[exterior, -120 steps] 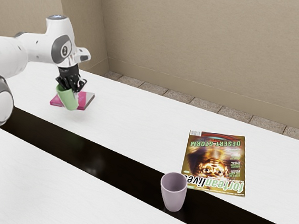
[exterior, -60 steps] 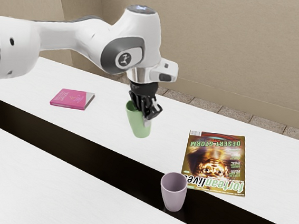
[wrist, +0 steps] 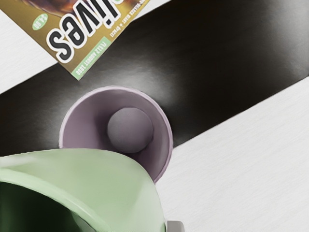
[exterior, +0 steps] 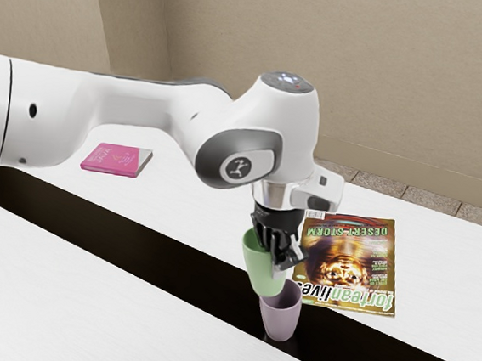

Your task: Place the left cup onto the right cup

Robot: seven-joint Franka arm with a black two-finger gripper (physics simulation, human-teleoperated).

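Note:
My gripper is shut on the rim of a green cup, which hangs tilted in the air. Its base sits just above the mouth of a purple cup standing upright on the dark stripe of the table. In the wrist view the green cup is large and close under my hand, and the purple cup lies right beyond it with its open mouth facing up. The green cup overlaps the purple rim on one side.
A magazine lies flat on the white table just behind the purple cup, its corner near the cup's rim. A pink book rests far off at the exterior view's left. My arm's bulky wrist hangs above the cups.
My arm has carried the green cup from beside the pink book toward the exterior view's right and down, until it hangs just over the purple cup. The purple cup has not moved.

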